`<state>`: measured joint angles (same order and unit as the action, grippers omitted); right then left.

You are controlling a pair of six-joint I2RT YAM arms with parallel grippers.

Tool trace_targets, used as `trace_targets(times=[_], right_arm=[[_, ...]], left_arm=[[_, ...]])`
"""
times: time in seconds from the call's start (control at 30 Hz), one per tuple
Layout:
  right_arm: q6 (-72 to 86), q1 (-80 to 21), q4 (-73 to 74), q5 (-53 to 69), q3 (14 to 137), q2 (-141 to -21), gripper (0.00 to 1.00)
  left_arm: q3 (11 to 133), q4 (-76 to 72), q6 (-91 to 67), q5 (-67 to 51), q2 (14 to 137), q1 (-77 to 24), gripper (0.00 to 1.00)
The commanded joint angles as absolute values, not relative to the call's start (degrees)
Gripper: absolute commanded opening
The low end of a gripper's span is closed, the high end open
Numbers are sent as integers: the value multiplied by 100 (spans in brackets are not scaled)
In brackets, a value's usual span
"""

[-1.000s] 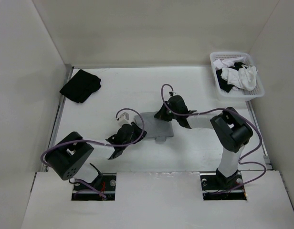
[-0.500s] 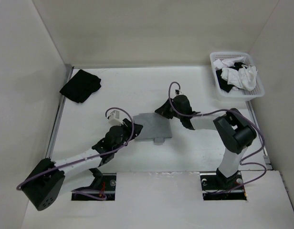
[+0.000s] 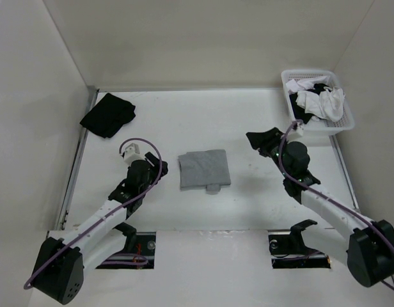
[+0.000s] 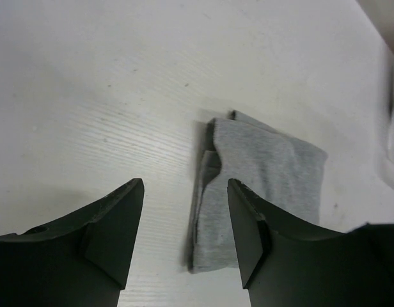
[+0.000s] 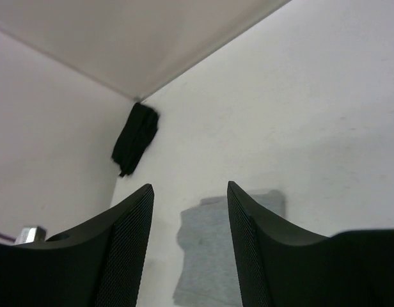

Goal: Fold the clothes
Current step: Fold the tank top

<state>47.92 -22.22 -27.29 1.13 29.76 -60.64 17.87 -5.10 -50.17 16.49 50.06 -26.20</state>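
The clothes (image 3: 204,169) lie folded on the counter (image 3: 248,115).
Left pincer (image 4: 184,192) and right pincer (image 5: 189,192) gape empty (neither touches it).

The black two-finger left end effector (image 4: 184,192) has its jaws spread wide, gripping nothing. The black right end effector (image 5: 190,192) is equally wide and empty. Both white-sleeved arms (image 3: 101,217) reach forward, well apart.
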Motion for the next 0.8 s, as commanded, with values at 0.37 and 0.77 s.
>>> trace_targets(times=[0.37, 0.77], right_arm=[[4500, -1832, -3041, -835, 2048, -5933, 56], [4509, -1832, -3041, -729, 2144, -6223, 56]], left_arm=[[2162, 35, -4641, 1477, 5299, -2281, 53], [2188, -97, -4474, 1301, 5520, -2395, 55]])
